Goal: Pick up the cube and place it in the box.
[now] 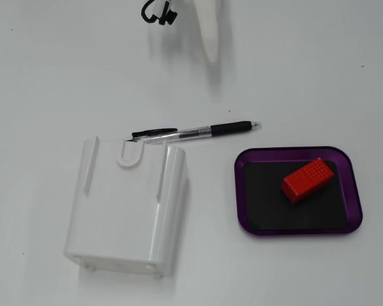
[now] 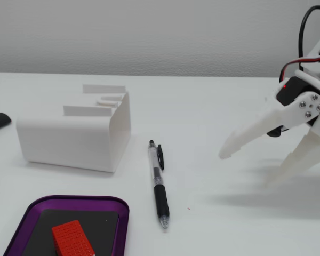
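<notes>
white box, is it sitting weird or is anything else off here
The white box looks tipped onto its side, so its opening faces sideways rather than up. A black pen lies loose just beside it. The red cube sits askew on the purple tray. Nothing looks spilled or broken.

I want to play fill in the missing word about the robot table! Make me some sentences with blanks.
1. The red cube lies on a small tray whose rim is the colour ____.
2. Between the white box and the tray lies a black ____.
3. The gripper has its two fingers spread apart, so it is ____.
4. The gripper is holding ____.

Missing words: purple; pen; open; nothing
</notes>
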`<action>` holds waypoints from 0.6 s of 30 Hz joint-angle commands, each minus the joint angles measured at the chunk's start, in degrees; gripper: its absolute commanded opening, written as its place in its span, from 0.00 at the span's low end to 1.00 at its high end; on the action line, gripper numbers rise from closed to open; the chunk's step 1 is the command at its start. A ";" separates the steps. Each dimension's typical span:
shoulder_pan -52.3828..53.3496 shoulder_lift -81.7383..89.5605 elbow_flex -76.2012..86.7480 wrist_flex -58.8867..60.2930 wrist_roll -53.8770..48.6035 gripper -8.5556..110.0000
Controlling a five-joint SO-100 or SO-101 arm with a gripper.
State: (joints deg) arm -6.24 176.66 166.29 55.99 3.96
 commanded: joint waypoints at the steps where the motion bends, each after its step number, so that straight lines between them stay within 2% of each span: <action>1: 0.26 8.17 3.78 1.67 0.44 0.27; 5: 0.70 16.17 7.03 7.73 0.62 0.24; 11: 0.62 22.06 7.73 10.55 0.00 0.07; 18: 0.26 21.71 8.88 10.72 0.09 0.08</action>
State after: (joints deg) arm -5.89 191.69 173.94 66.62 4.13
